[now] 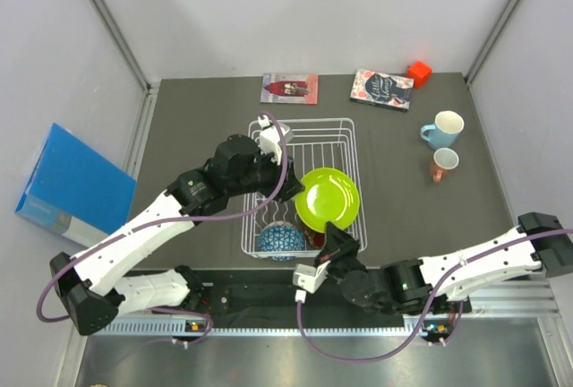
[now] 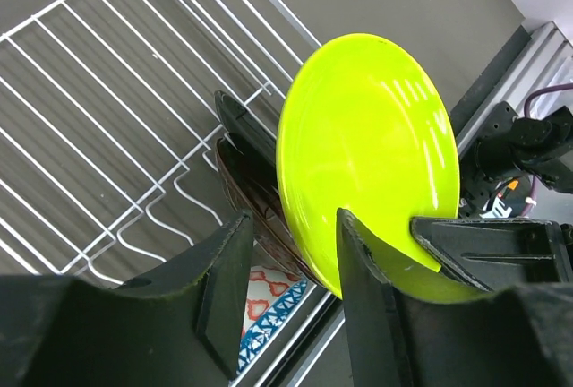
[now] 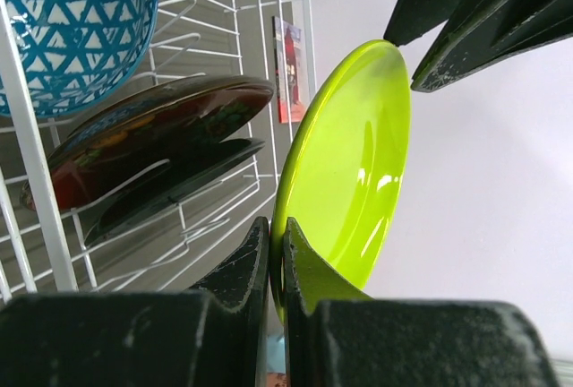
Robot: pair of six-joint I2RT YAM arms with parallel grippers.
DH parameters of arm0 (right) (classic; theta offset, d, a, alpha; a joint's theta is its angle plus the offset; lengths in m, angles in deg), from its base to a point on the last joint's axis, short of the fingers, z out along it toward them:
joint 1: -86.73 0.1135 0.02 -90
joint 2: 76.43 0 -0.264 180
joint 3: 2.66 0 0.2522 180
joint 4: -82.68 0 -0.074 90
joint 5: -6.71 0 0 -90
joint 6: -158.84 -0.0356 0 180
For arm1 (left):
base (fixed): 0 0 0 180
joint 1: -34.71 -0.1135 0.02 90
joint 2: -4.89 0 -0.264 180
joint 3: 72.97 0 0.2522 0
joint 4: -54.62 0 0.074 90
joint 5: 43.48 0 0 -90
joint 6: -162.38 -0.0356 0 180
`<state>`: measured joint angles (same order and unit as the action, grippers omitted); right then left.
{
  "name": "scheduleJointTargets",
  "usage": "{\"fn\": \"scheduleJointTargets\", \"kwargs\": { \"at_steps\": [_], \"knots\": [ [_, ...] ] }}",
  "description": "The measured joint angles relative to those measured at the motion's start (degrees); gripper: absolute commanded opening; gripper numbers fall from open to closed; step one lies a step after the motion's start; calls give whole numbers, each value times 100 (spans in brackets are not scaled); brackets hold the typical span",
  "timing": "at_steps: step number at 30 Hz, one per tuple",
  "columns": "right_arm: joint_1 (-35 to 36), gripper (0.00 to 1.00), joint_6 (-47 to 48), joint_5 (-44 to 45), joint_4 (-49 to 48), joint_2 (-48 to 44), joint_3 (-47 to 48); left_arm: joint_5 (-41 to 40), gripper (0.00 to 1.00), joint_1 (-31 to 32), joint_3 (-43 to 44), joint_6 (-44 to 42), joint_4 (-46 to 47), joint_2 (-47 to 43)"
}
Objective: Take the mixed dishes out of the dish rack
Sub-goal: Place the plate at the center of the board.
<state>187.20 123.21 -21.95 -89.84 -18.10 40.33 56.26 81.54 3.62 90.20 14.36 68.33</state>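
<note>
Right end effector is pinching the near rim of the lime green plate, its fingers closed tight onto the thin edge. Left end effector is hovering above the rack with its fingers spread apart, gripping nothing, and the plate's face is showing just beside one finger. On the dark desk the white wire dish rack is sitting in the middle. The lime green plate is held tilted in the air above the rack's right side. The blue-patterned bowl is resting in the rack's near left part. Between the two, the red patterned plate and the black plate are leaning in the wire dividers. The light blue mug and the small salmon-pink cup are standing on the desk to the right, well apart from the rack.
</note>
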Motion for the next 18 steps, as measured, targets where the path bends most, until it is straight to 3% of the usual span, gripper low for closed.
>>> {"fn": "scheduleJointTargets", "kwargs": {
  "at_steps": [9,12,13,15,18],
  "knots": [
    [15,0,68,-125,-306,4,2,417,44,0,-79,-87,101,9],
    [76,0,63,-144,-363,2,2,494,29,-2,-140,-107,125,17],
    [105,0,57,-133,-365,2,2,496,15,-13,-160,-140,133,20],
    [149,0,48,-116,-369,2,2,474,0,-44,-184,-140,153,20],
    [221,0,166,-168,-411,2,4,496,0,-59,-190,52,308,83]
  ]
}}
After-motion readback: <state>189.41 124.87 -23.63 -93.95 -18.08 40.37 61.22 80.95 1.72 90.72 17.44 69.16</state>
